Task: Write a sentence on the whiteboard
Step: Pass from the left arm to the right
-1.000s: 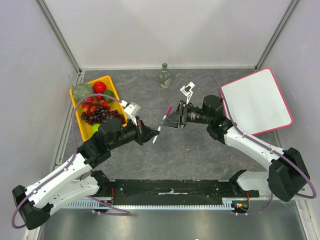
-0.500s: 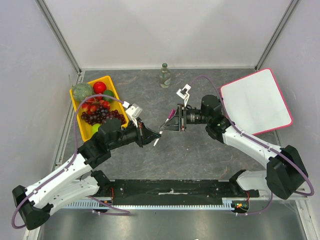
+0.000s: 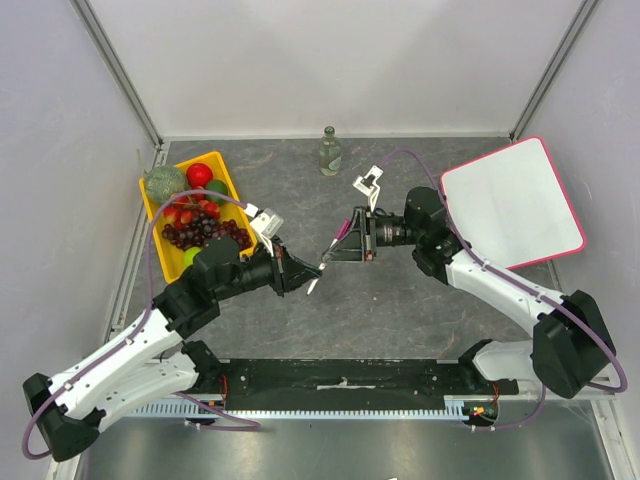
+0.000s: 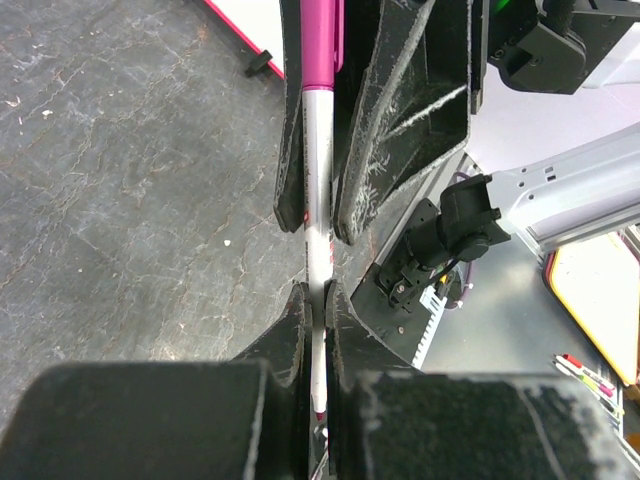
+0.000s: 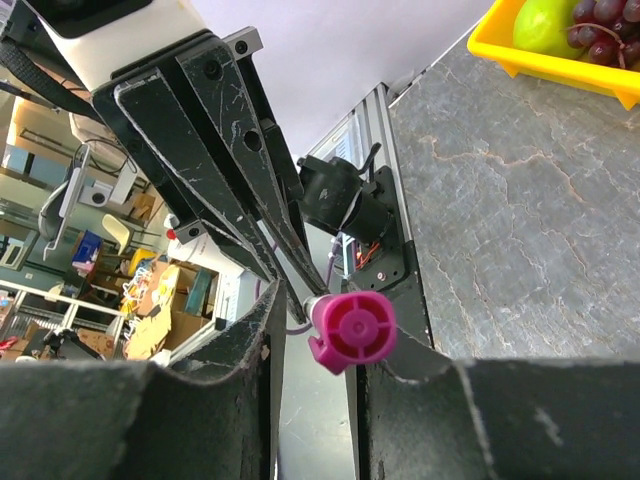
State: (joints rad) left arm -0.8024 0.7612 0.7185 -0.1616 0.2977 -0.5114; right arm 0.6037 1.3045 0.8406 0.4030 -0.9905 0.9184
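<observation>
Over the middle of the grey stone-patterned tabletop [image 3: 400, 300] the two arms meet nose to nose, and between them is a slim marker [image 3: 325, 256] with a white barrel and a magenta cap. From above it lies slanted, the magenta end far and to the right, the white end near and to the left. This top view is too small to show how each side grips.

The left wrist view gives that. The left jaws are pressed closed on the white barrel of the marker [image 4: 318, 215], and just beyond them the right jaws are partly open around the same barrel, where the white meets the magenta. The right wrist view looks along the marker [image 5: 352, 330] from its other end: the round magenta cap sits between the right jaws, and the dark left jaws reach in behind it.

The large white whiteboard [image 3: 515, 205] with rounded corners and a thin pink-red rim lies flat on the right side of the tabletop, well apart from the marker. From above its face looks plain white. The left wrist view catches one corner of the whiteboard [image 4: 255, 20] and a small black clip [image 4: 258, 66] at its rim.

A yellow plastic tray [image 3: 222, 160] of fruit is at the far left, and a green glass bottle [image 3: 329, 152] stands upright at the far middle
</observation>
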